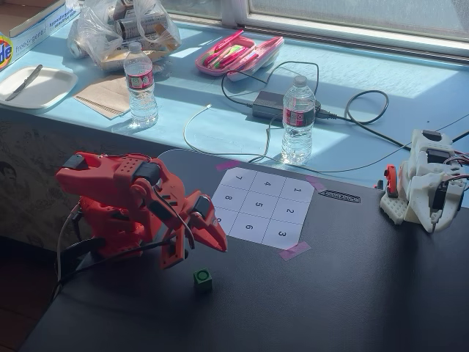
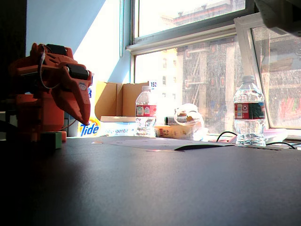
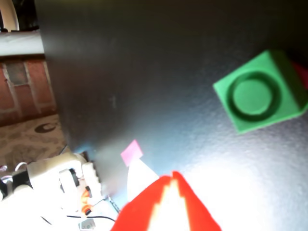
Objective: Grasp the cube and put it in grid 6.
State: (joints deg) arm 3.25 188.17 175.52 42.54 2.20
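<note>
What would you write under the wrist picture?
Green cube on the dark table, with the red tool hovering beside it.

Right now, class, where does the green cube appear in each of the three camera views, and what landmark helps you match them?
A fixed view: the cube sits low centre, on the dark table, beside the gripper.
A fixed view: the cube sits far left, below the gripper.
Wrist view: the cube sits upper right.
Shared landmark: the red gripper.

The robot is a chunky bright red-orange plastic arm [image 1: 121, 202] with black motor blocks set in its joints, thin dark cables looping from its base, and a red two-finger gripper [image 1: 212, 238] whose fingers end in pointed tips.
</note>
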